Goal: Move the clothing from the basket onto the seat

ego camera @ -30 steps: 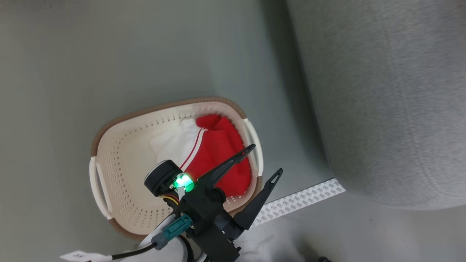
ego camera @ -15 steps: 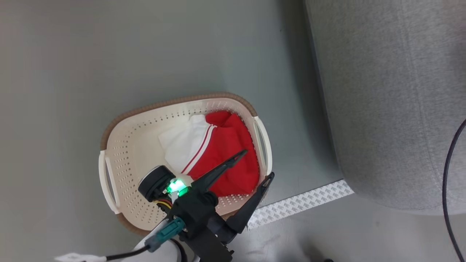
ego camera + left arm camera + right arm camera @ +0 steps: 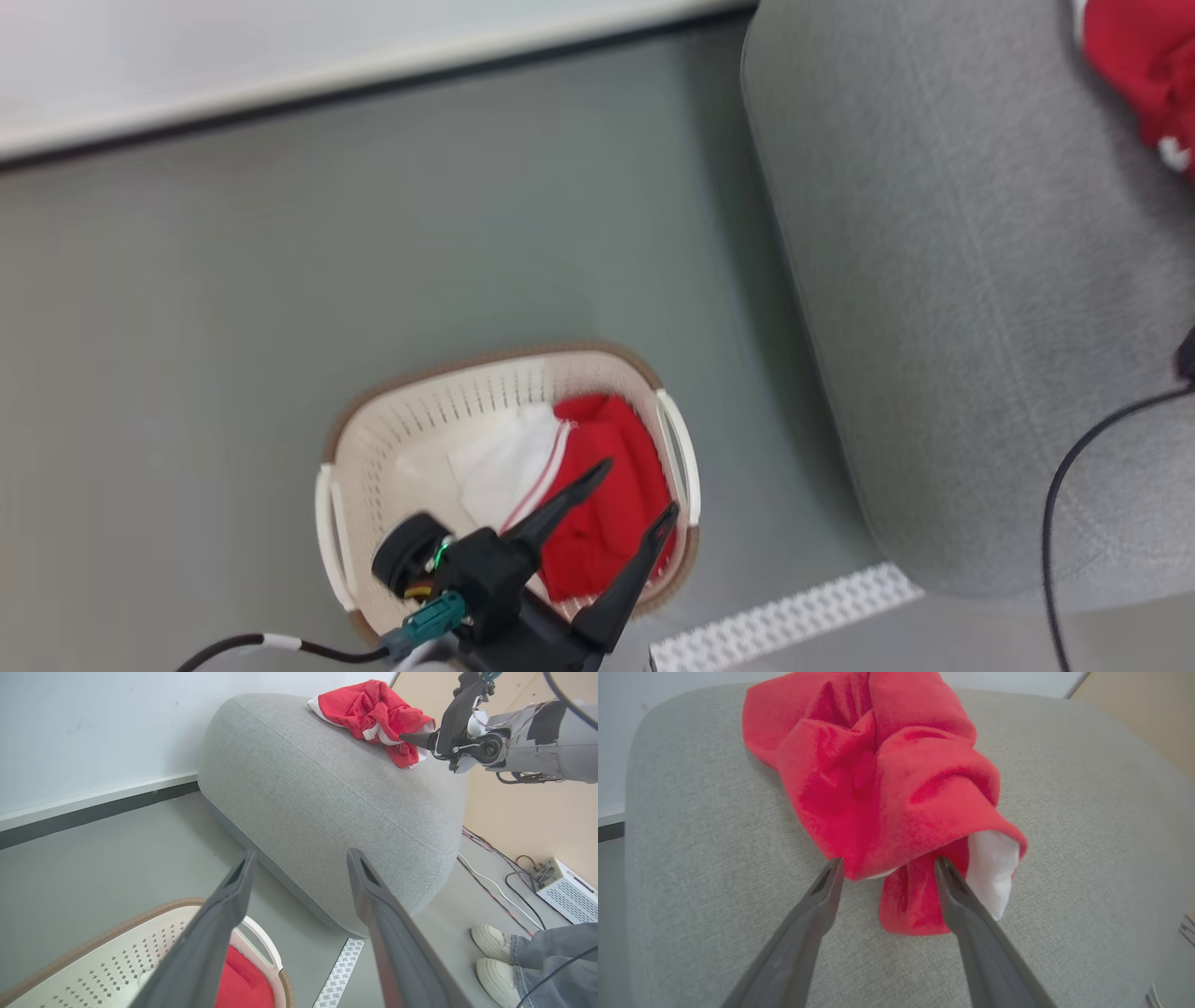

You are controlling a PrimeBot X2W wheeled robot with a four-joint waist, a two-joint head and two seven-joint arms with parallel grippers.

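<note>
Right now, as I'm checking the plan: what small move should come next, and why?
Probably draw the right hand back off the seat: its jaws stand open around the red garment, which lies on the seat, while a second garment waits in the basket.

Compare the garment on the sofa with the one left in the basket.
Place: the sofa garment lies on the grey sofa; the basket garment sits inside the basket. Shape: the sofa garment is bunched into a heap; the basket garment lies flatter. Colour: the sofa garment is almost all red; the basket garment shows a broad white panel. Both are red and white fabric.
</note>
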